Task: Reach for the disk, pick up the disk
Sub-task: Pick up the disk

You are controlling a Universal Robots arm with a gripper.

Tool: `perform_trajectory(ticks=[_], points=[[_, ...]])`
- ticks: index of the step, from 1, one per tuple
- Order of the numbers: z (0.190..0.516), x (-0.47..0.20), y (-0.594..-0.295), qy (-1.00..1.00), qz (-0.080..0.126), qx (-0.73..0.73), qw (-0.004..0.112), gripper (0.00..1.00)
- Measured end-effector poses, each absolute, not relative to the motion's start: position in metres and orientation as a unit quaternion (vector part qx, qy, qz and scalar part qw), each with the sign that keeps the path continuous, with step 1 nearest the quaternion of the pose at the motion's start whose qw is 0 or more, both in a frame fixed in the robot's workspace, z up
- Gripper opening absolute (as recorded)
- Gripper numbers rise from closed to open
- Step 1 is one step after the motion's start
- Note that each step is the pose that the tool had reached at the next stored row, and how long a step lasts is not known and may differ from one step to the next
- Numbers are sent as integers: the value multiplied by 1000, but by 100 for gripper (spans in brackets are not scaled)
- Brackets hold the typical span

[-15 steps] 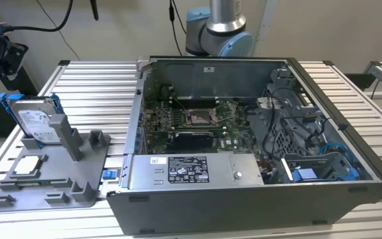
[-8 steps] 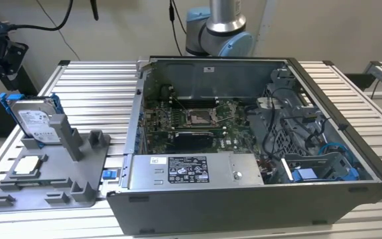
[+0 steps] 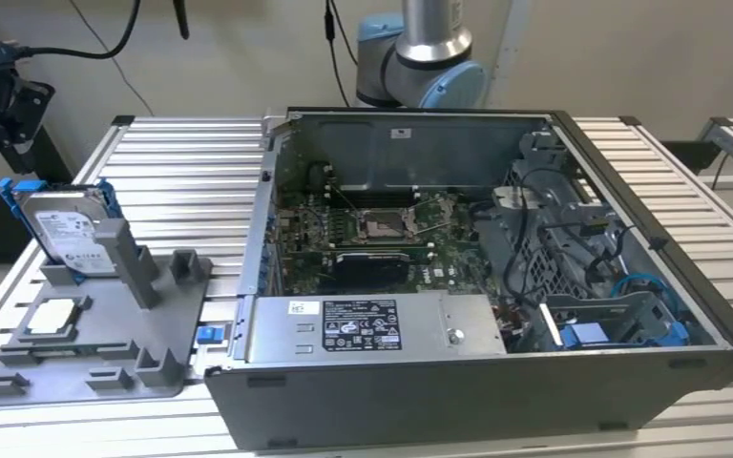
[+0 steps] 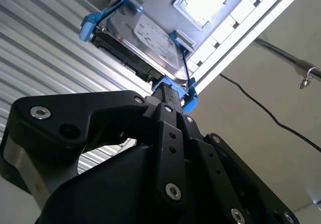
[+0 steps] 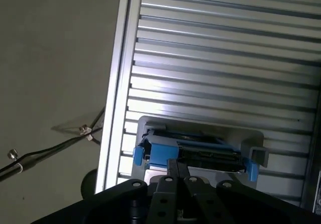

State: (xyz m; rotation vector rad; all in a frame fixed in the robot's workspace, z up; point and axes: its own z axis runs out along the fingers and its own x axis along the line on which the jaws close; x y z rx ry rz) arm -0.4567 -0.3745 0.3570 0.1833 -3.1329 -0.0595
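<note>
The gripper (image 4: 168,92), seemingly closed and empty, hovers near the disk (image 3: 66,229) standing in its grey holder (image 3: 106,336); grasp and lift not yet done.

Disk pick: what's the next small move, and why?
Probably a short advance straight toward the disk. Both wrist views show the gripper lined up on its blue bracket edge, and the disk stands upright in the grey fixture. In the exterior view the gripper hangs apart from it, higher and toward the exterior view's left, so no grasp looks possible yet.
</note>
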Motion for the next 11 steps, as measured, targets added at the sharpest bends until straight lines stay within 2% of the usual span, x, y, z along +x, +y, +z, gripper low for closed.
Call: perform_trajectory(ticks=[11], points=[[357, -457, -375, -992, -19, 121, 2, 0]])
